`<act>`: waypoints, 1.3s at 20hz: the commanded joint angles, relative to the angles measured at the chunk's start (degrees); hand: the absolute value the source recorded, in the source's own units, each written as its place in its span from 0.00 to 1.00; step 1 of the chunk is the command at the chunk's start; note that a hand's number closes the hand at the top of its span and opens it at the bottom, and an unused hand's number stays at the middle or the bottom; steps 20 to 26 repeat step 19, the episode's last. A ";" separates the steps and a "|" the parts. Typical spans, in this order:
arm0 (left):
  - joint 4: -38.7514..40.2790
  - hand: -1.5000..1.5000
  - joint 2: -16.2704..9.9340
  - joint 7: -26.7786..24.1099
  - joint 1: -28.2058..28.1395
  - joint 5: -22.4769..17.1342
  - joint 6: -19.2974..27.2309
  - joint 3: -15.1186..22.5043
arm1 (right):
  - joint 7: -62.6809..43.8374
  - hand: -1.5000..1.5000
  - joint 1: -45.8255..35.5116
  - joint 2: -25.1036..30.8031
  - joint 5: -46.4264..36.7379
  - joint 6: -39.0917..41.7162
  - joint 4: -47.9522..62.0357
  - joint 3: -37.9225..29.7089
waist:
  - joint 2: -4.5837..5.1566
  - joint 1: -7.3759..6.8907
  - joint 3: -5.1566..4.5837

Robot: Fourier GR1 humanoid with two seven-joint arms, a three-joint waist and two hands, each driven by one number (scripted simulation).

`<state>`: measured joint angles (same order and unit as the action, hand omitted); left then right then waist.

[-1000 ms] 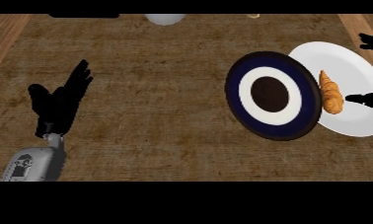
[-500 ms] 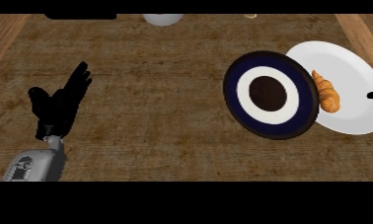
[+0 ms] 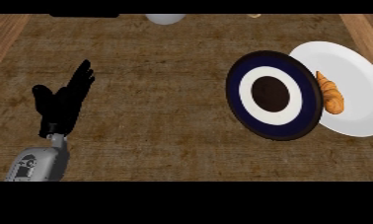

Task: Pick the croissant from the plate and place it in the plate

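Here, in the head view, the left hand (image 3: pixel 64 100) rests at nine o'clock, fingers spread and holding nothing. The croissant (image 3: pixel 331 93) lies at three o'clock on the white plate (image 3: pixel 351 65), long axis eleven-to-five, beside the dark plate (image 3: pixel 239 97). The right hand is unseen, though probably nearer.

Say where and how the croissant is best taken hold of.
Probably across its thick middle, coming from above with fingers on its two long sides. The croissant lies lengthwise along the white plate's left part, right next to the dark plate's rim, so room on that side looks tight. The right hand is out of view; the left hand rests open far left.
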<state>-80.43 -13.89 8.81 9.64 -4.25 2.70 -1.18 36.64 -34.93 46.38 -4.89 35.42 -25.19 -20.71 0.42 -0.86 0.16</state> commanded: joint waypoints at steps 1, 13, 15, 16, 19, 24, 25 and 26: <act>0.43 0.50 -0.83 0.54 0.71 -0.24 -0.69 -0.74 | 10.15 0.00 2.74 3.10 1.14 11.34 2.26 -0.49 | 0.20 -0.13 0.09; 0.57 0.50 0.35 0.72 1.53 -0.31 -1.58 0.06 | 13.94 0.00 4.43 3.99 0.66 6.20 3.94 1.71 | 0.52 -0.74 0.23; 2.55 0.50 1.11 -1.35 1.88 0.88 -0.61 0.22 | 11.80 0.00 2.43 6.02 0.62 5.87 5.57 1.70 | 0.84 -1.16 0.25; 2.80 0.50 1.06 -0.68 2.74 0.37 -0.68 -0.26 | 11.74 0.00 2.15 6.89 0.03 5.79 5.58 2.29 | 0.77 -1.15 0.23; 1.65 0.50 0.25 -0.36 2.22 0.15 -1.51 -0.33 | 13.39 0.00 3.79 7.34 -0.10 6.70 5.70 3.13 | 0.71 -1.32 0.32; 1.65 0.50 0.25 -0.36 2.22 0.15 -1.51 -0.33 | 13.39 0.00 3.79 7.34 -0.10 6.70 5.70 3.13 | 0.71 -1.32 0.32; 1.65 0.50 0.25 -0.36 2.22 0.15 -1.51 -0.33 | 13.39 0.00 3.79 7.34 -0.10 6.70 5.70 3.13 | 0.71 -1.32 0.32; 1.65 0.50 0.25 -0.36 2.22 0.15 -1.51 -0.33 | 13.39 0.00 3.79 7.34 -0.10 6.70 5.70 3.13 | 0.71 -1.32 0.32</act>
